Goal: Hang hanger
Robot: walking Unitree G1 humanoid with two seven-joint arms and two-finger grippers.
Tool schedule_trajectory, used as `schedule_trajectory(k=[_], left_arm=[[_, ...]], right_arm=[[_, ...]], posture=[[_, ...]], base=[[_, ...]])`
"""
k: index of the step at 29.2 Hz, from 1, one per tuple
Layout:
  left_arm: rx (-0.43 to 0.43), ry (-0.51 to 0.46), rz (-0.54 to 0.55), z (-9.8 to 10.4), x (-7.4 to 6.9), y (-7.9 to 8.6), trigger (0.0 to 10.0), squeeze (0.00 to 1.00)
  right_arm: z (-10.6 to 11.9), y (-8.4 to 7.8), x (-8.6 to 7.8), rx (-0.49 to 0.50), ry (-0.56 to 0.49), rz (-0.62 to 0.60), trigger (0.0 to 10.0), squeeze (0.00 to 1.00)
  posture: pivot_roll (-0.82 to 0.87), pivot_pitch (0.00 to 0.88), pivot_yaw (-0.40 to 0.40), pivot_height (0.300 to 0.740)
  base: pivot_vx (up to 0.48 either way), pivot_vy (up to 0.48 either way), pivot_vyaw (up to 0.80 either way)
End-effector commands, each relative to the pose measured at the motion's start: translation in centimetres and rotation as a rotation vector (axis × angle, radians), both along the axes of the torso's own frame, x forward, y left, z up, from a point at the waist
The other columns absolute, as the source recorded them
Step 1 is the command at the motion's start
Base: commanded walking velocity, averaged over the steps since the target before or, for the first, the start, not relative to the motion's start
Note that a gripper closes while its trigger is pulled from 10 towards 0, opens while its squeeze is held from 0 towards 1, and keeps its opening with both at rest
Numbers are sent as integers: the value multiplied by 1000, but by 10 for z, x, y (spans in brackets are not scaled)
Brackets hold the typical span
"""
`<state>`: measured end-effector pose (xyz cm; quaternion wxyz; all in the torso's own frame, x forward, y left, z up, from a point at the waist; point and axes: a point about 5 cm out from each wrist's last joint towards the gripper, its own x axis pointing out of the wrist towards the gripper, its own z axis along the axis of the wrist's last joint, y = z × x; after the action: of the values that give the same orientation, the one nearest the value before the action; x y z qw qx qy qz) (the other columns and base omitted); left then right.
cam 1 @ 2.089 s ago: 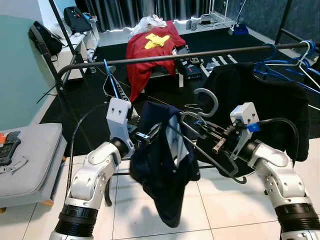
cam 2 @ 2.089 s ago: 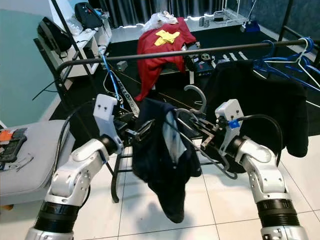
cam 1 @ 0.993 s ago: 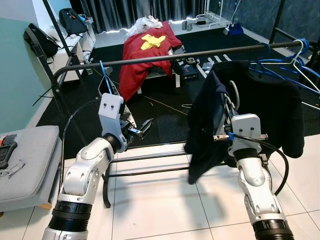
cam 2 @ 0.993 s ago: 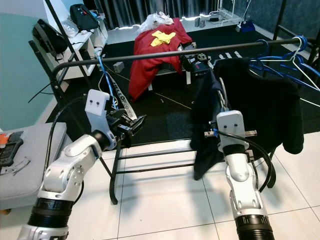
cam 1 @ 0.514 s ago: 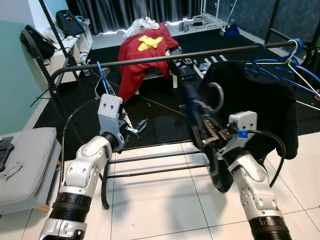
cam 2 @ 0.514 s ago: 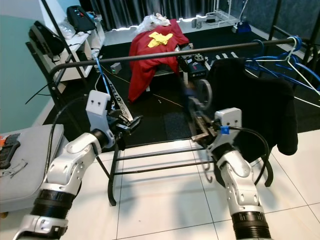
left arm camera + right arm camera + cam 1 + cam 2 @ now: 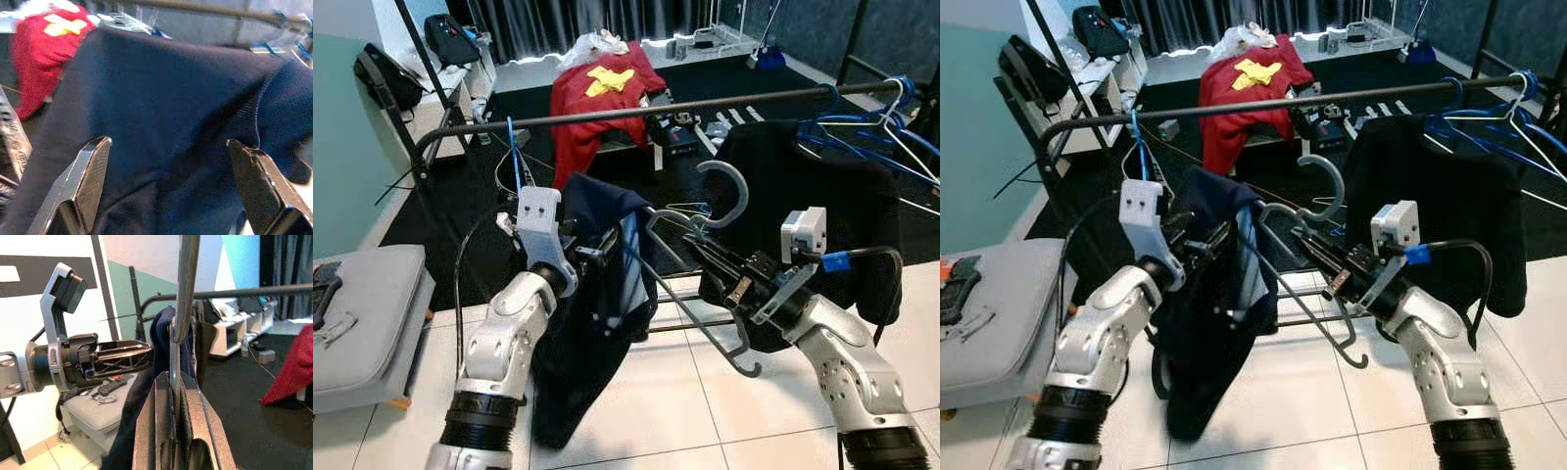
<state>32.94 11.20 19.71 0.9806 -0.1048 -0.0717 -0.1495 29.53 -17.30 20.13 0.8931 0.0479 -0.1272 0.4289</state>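
My right gripper (image 7: 1317,253) has its fingers pinched shut on the grey hanger (image 7: 700,257), gripping it just below the hook (image 7: 722,186), which stands up below the black rail (image 7: 636,109) and near it. A dark navy garment (image 7: 597,294) drapes off the hanger's far arm, sagging toward the tiled floor (image 7: 636,431). My left gripper (image 7: 171,191) has its fingers spread wide, right up against the cloth, not clamping it. The hanger looks like thick, stiff plastic, light on its own, but that soft cloth loads one side, so I judge it will want to tip and swing. The cloth looks slippery enough to slide off. Holding near the neck seems right: it steers the hook. Steadying the garment with the left looks wise as I lift toward the rail, beside the black garment (image 7: 803,206) and blue hangers (image 7: 871,122).
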Motion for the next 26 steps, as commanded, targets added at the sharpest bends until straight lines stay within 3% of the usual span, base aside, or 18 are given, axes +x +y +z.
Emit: schedule_trajectory(k=[1, 9, 10, 11, 12, 13, 14, 16, 18, 23, 25, 26], left_arm=[[-30, -22, 66, 2, -3, 9, 10000, 1000], [-91, -37, -65, 2, -16, -11, 10000, 1000], [-97, -39, -127, 2, -21, -18, 10000, 753], [-97, -39, -127, 2, -21, -18, 10000, 753], [-96, -43, -186, 2, -25, -25, 10000, 318], [-96, -43, -186, 2, -25, -25, 10000, 318], [-95, -41, -251, 2, -29, -32, 10000, 12], [-95, -41, -251, 2, -29, -32, 10000, 12], [-96, -46, -328, 3, -35, -43, 10000, 0], [-94, -53, -335, 5, -37, -48, 10000, 0], [-75, -54, -304, 4, -35, -49, 10000, 0], [-8, -55, -203, -1, -28, -45, 10000, 0]], right_arm=[[13, 2, -1, 45, -45, 42, 10000, 0], [15, 6, 0, 54, -40, 68, 10000, 0], [16, 6, 0, 52, -40, 60, 10000, 0], [16, 6, 0, 52, -40, 60, 10000, 0], [16, 5, 1, 52, -41, 51, 10000, 0], [16, 5, 1, 52, -41, 51, 10000, 0], [17, 5, 2, 52, -45, 41, 10000, 0], [17, 5, 2, 52, -45, 41, 10000, 0], [18, 4, 3, 48, -48, 28, 10000, 0], [17, 5, 3, 42, -48, 25, 10000, 0], [17, 5, 3, 43, -48, 27, 10000, 0], [18, 5, 2, 46, -46, 34, 10000, 0]], posture=[[-80, 51, 76, 740], [-81, 60, 73, 740], [-83, 61, 73, 740], [-83, 61, 73, 740], [-85, 61, 73, 740], [-85, 61, 73, 740], [-89, 60, 73, 740], [-89, 60, 73, 740], [-93, 62, 74, 740], [-92, 61, 73, 740], [-92, 63, 71, 740], [-94, 65, 69, 740]], base=[[0, 0, 0], [0, 0, 0], [0, 0, 0], [0, 0, 0], [0, 0, 0], [0, 0, 0], [0, 0, 0], [0, 0, 0], [0, 0, 0], [0, 0, 0], [0, 0, 0], [0, 0, 0]])
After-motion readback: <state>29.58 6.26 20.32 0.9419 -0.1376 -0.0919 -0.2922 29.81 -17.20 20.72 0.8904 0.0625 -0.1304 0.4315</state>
